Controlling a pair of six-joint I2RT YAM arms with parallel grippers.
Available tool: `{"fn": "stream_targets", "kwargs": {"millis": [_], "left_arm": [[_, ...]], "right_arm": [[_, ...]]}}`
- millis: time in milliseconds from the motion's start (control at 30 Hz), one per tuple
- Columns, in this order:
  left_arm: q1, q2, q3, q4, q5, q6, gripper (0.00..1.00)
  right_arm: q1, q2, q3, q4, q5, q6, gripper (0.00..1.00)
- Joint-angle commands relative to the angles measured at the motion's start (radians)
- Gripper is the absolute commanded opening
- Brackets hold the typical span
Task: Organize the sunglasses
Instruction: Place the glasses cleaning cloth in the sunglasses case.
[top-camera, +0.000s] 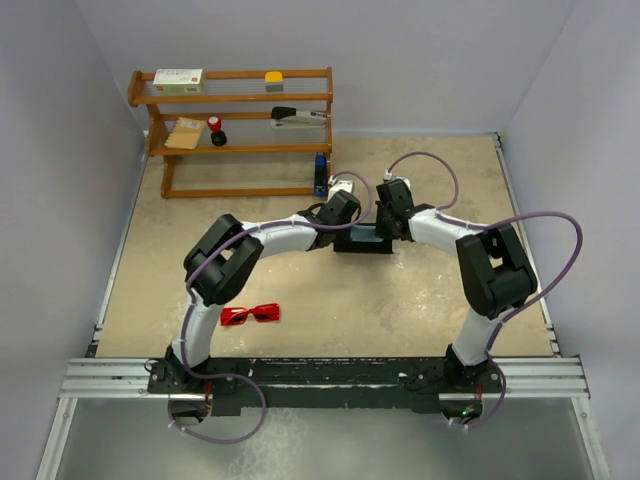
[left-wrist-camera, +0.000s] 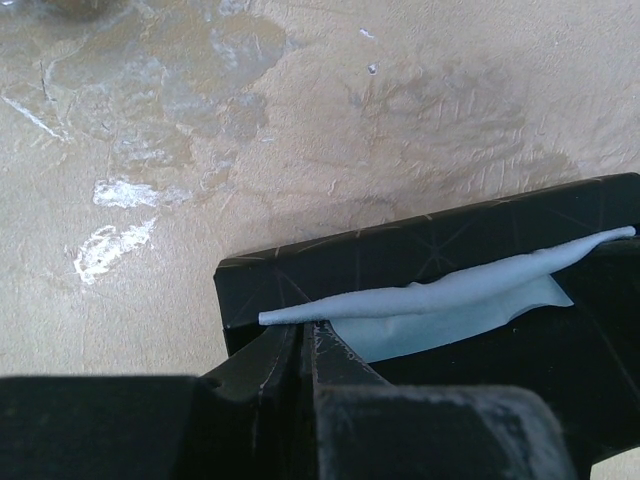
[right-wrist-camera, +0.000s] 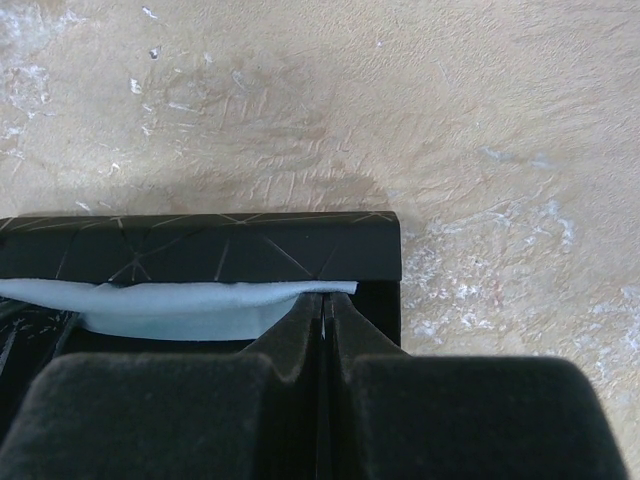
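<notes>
Left gripper (left-wrist-camera: 307, 340), right gripper (right-wrist-camera: 325, 305): both jaws closed tight at opposite ends of light blue cloth (left-wrist-camera: 430, 300) in black case (left-wrist-camera: 400, 250). Red sunglasses (top-camera: 250, 314) lie well apart on table (top-camera: 400, 310), toward its near edge.

A: Any text readable?
B: None. The white box (top-camera: 178, 80) on the top rail of the wooden shelf (top-camera: 240, 100), far left, carried a red mark and some print, but it was too small to read.
A: The black case (left-wrist-camera: 420, 250)?
B: It showed only thin crossing lines, not letters.
A: The sunglasses (top-camera: 250, 315)?
B: Too small to tell.
</notes>
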Motion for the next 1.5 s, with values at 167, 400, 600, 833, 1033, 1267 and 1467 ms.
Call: {"fn": "stream_targets", "kwargs": {"millis": [167, 400, 600, 833, 1033, 1267, 1467], "left_arm": [[0.010, -0.024, -0.010, -0.039, 0.019, -0.081, 0.00], [0.011, -0.039, -0.001, -0.079, 0.025, -0.132, 0.00], [0.011, -0.031, 0.025, -0.134, 0.025, -0.159, 0.00], [0.013, -0.028, 0.033, -0.160, 0.043, -0.197, 0.00], [0.019, -0.015, 0.030, -0.165, 0.045, -0.215, 0.00], [0.027, -0.007, 0.027, -0.165, 0.052, -0.238, 0.00], [0.032, -0.006, 0.018, -0.170, 0.060, -0.258, 0.00]], "right_arm": [[-0.005, -0.037, 0.005, 0.018, -0.019, -0.010, 0.00], [-0.005, -0.045, 0.002, 0.013, -0.016, -0.007, 0.00], [-0.005, -0.049, -0.001, 0.010, -0.014, -0.007, 0.00], [-0.005, -0.055, -0.007, 0.007, -0.013, -0.010, 0.00], [-0.005, -0.065, -0.017, 0.011, -0.014, -0.012, 0.00], [-0.005, -0.070, -0.017, 0.000, -0.004, -0.010, 0.00], [-0.005, -0.066, -0.008, -0.033, 0.006, -0.004, 0.00]]}}
